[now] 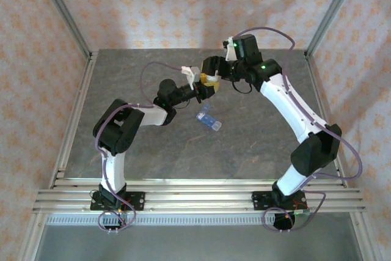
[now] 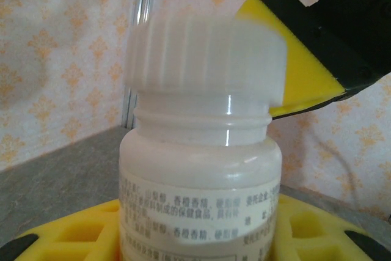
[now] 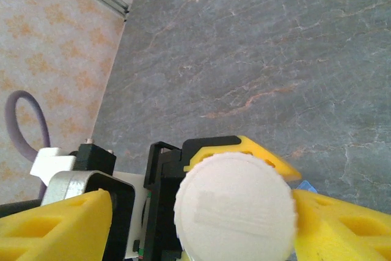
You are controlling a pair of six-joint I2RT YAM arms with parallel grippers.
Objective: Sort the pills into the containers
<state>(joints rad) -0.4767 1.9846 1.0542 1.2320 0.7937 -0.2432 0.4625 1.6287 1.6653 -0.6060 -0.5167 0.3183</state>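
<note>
My left gripper (image 1: pixel 204 91) (image 2: pixel 201 239) is shut on a white pill bottle (image 2: pixel 201 169) (image 1: pixel 209 84) and holds it upright above the table's far middle. Its yellow fingers (image 2: pixel 67 230) flank the bottle's labelled body. A ribbed white cap (image 2: pixel 204 53) (image 3: pixel 235 207) sits on the bottle. My right gripper (image 1: pixel 212 70) (image 3: pixel 201 212) hangs over the cap, open. One of its yellow fingers (image 3: pixel 342 224) (image 2: pixel 299 71) lies against the cap's rim, while the other (image 3: pixel 55 227) stands apart from it. The light-blue containers (image 1: pixel 209 120) lie on the table just in front of the bottle. The pills are hidden.
The grey marbled tabletop (image 1: pixel 256 145) (image 3: pixel 256 59) is fenced by metal frame posts (image 1: pixel 61 13) and patterned walls. A rail (image 1: pixel 195 197) runs along the near edge by the arm bases. A purple cable (image 3: pixel 27 120) loops beside the right wrist.
</note>
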